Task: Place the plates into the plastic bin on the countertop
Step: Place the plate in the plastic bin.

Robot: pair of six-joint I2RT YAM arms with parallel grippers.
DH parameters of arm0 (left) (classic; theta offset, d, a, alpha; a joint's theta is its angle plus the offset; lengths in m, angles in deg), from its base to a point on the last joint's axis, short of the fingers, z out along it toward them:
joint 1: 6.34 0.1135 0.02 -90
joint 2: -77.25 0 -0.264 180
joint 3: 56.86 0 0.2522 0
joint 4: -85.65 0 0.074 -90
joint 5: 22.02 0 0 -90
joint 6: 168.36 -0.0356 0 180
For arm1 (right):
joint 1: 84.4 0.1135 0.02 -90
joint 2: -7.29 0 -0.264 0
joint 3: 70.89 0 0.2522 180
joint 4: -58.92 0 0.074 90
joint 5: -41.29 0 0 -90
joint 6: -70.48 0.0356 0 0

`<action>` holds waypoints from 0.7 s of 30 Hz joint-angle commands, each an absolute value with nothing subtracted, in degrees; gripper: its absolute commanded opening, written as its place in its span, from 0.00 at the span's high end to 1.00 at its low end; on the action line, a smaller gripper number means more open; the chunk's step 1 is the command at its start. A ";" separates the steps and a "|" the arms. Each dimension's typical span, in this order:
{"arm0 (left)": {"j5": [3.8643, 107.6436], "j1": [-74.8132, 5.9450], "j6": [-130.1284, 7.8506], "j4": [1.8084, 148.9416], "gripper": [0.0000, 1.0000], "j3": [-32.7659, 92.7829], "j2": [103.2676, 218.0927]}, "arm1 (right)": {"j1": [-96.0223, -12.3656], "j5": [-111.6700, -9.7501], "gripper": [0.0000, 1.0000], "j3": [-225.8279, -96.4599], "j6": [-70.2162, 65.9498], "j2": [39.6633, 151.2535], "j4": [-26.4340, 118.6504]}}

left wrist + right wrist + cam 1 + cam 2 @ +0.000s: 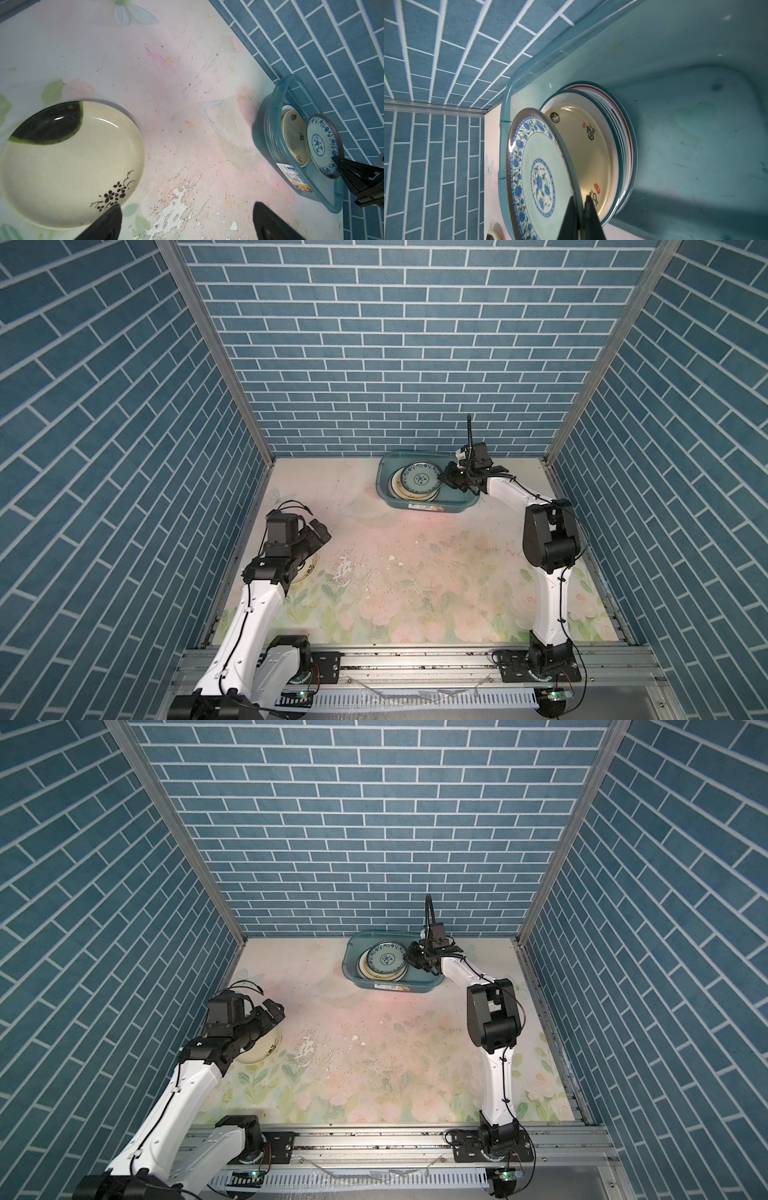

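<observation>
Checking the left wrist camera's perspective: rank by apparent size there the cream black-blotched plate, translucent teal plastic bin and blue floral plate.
1. cream round plate with black blotch, though nearness inflates it
2. translucent teal plastic bin
3. blue floral round plate

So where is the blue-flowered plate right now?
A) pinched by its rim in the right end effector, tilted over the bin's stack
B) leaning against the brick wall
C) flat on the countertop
A: the right end effector is shut on the rim of the blue-flowered plate, which tilts above the stacked plates in the plastic bin.
</observation>
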State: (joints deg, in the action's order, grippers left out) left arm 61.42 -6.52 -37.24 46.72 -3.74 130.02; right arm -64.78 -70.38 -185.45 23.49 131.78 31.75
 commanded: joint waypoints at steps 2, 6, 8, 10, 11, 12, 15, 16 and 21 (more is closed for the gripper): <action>58.22 -4.68 -37.88 48.05 0.00 -5.13 130.85 | -64.41 -70.70 1.00 -189.39 21.64 134.92 28.56; 57.20 -4.25 -37.93 48.42 0.00 -5.13 132.05 | -64.29 -71.69 1.00 -195.03 20.90 138.28 23.99; 57.15 -4.23 -37.80 48.67 0.00 -5.27 132.10 | -64.15 -71.73 1.00 -196.69 20.52 139.27 22.72; 57.03 -4.23 -37.66 49.04 0.00 -5.62 131.80 | -63.94 -71.65 1.00 -197.67 20.18 139.79 22.06; 56.91 -4.23 -37.67 49.12 0.00 -5.72 131.57 | -63.85 -71.49 1.00 -198.43 19.77 140.20 21.17; 57.01 -4.23 -37.71 49.13 0.00 -5.72 131.42 | -63.67 -71.40 1.00 -199.18 19.29 140.43 20.25; 57.00 -4.20 -37.86 49.13 0.00 -5.74 131.22 | -63.23 -72.61 0.86 -202.67 17.53 142.11 16.96; 56.87 -4.16 -37.93 49.36 0.00 -5.82 131.19 | -62.92 -73.32 0.78 -204.17 16.67 142.63 15.58; 55.87 -4.14 -38.01 50.51 0.01 -5.88 131.44 | -61.66 -70.55 0.42 -208.88 12.64 143.17 8.89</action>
State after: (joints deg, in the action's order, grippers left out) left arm 56.69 -4.53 -37.24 49.30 -5.25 131.90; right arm -62.66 -71.26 -206.19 16.32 142.77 14.70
